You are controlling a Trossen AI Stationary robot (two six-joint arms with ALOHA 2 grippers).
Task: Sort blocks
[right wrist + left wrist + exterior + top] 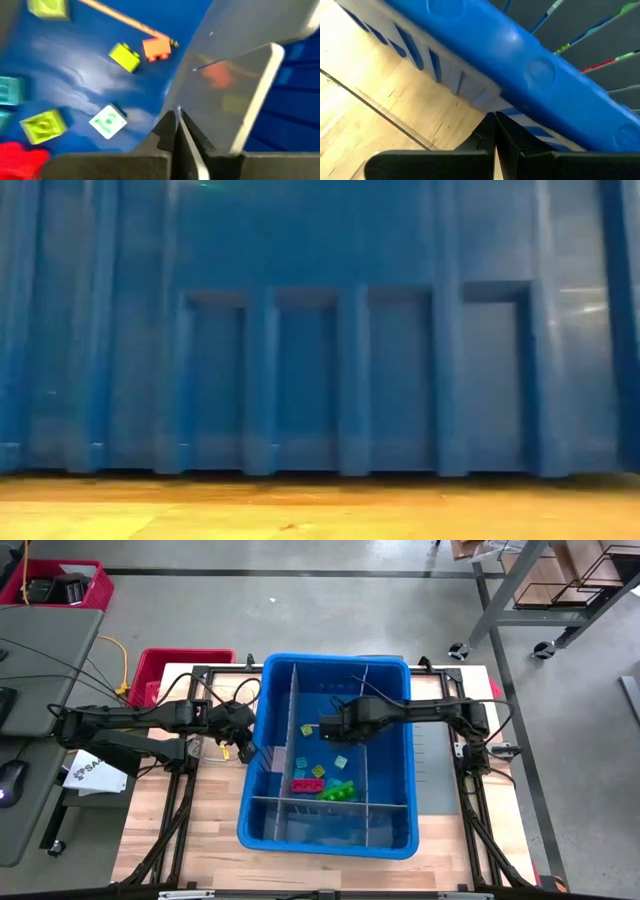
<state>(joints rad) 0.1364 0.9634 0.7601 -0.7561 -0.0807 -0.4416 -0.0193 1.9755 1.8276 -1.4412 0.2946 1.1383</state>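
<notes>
A blue bin [262, 740] stands on the wooden table, split by thin grey divider panels [365, 750]. Several small blocks lie on its floor: yellow-green [125, 56], orange [156, 47], green-white [107, 121], red [20, 160] and teal [10, 90] ones. My right gripper [325, 728] is inside the bin, pointing steeply down, shut at a divider panel [225, 75]. My left gripper [245, 747] is shut outside the bin's left wall, just under its rim [530, 75]. The low view shows only the bin's wall [320, 330] and a strip of tabletop. My right gripper is shut on the grey divider's thin edge [181, 111]: a pale strip of it runs between the two fingers [165, 131]. The fingers come from above, slanting down. The panel stands in the bin. My left gripper's shut tips [495, 120] lie under the bin's rim; whether they touch it, I cannot tell.
A red basket [185, 670] sits off the table's far left corner, with cables beside it. Bare wooden tabletop [180, 850] lies left of the bin and along the near edge. A grey desk [30, 690] stands at the far left.
</notes>
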